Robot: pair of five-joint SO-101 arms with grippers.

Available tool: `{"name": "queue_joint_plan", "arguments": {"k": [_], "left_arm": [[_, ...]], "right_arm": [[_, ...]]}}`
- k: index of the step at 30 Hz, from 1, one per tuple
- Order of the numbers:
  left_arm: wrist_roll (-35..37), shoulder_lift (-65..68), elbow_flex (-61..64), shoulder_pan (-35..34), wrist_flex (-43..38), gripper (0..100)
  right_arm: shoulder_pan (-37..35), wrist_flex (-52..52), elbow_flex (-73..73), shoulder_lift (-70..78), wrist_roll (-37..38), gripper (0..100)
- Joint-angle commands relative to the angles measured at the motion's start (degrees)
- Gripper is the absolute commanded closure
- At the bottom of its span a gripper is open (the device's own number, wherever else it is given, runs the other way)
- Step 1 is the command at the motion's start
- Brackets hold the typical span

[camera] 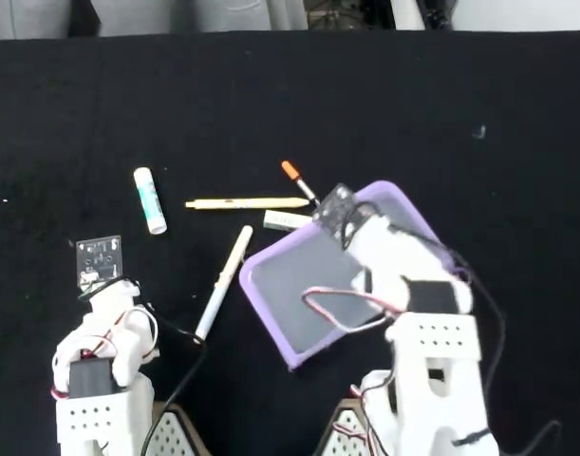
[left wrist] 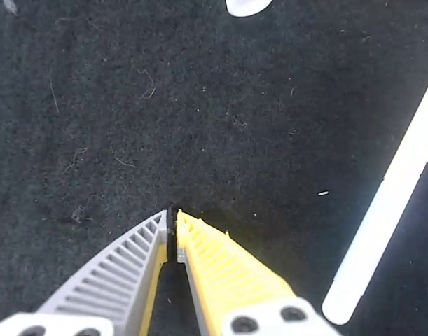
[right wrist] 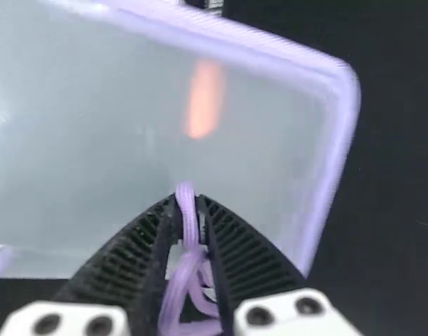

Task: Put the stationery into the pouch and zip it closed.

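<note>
Right fingers [right wrist: 140,241] clamp cord [right wrist: 186,210], left fingers [left wrist: 221,269] closed

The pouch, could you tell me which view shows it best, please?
The high view: nearly the whole pouch shows, partly under the right arm. The right wrist view shows its clear face and one corner, the right gripper shut on its cord. The left wrist view faces the table.
</note>
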Motion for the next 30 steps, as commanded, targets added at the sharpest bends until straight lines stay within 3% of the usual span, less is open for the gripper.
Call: {"name": "queue_joint_plan", "arguments": {"k": [1, 10, 20, 24, 30], "left_arm": [[-0.5, 0.4, 0.6, 0.4, 0.3, 97], [-0.6, 0.4, 0.6, 0.7, 0.3, 97], [-0.8, 0.3, 0.6, 1.1, -0.1, 97], [-0.9, 0.3, 0.6, 5.7, -0.8, 97], [-0.9, 0.3, 0.6, 14.4, -13.0, 97]], "right_arm": [[1.8, 6.8, -10.5, -0.3, -0.8, 98.8], [1.5, 16.5, -30.6, 0.1, -1.1, 98.8], [1.5, 17.2, -46.7, 0.1, -1.2, 98.8], [1.5, 15.4, -53.0, 0.2, -3.6, 98.8], [0.7, 8.0, -60.0, 0.6, -11.9, 98.8]]}}
